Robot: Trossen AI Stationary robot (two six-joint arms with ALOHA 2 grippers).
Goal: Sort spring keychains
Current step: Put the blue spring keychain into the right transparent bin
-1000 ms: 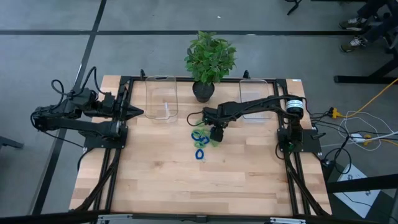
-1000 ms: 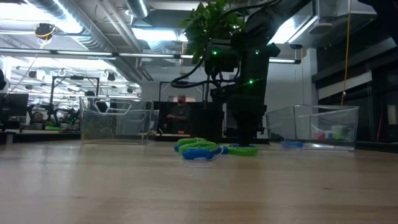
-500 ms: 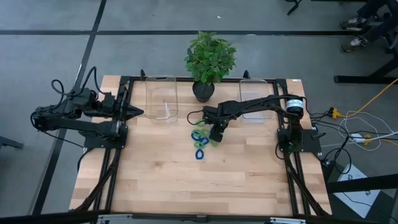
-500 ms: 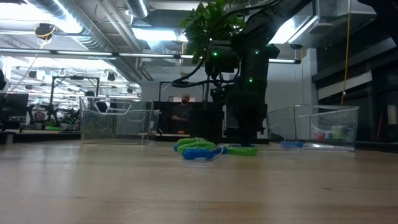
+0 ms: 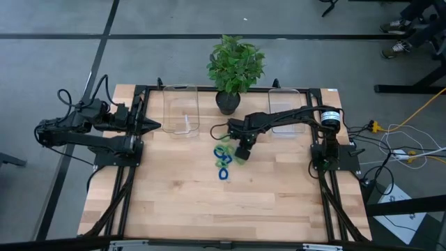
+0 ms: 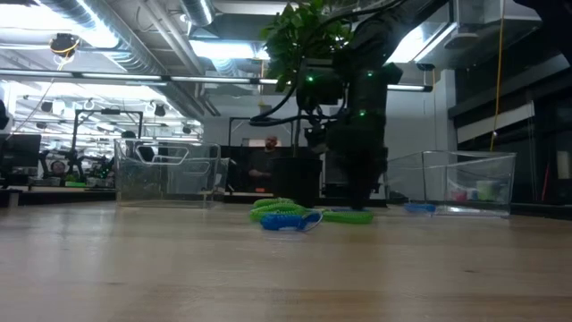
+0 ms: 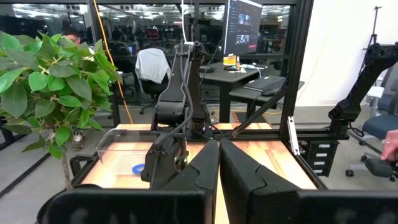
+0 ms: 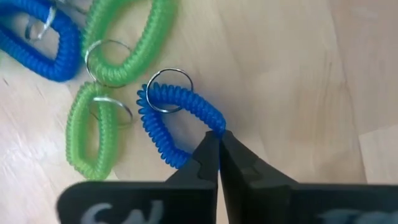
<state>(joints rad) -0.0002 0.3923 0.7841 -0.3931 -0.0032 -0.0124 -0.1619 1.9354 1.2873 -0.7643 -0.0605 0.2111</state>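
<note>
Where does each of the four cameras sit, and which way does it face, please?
High: overhead, straight down; both arms, table.
Low: table height, level across; right arm over spring keychains.
Left wrist: on the parked left arm, over shut left gripper toward plant.
Right wrist: looks down; right gripper shut on a blue keychain.
High and low share the keychains.

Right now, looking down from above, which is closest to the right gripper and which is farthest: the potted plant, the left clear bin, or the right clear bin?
Measured from the right gripper, mid-table, jaws shut on a blue keychain:
1. Right clear bin, just behind it to the right.
2. Potted plant, back centre; close to the bin's distance.
3. Left clear bin, back left.
</note>
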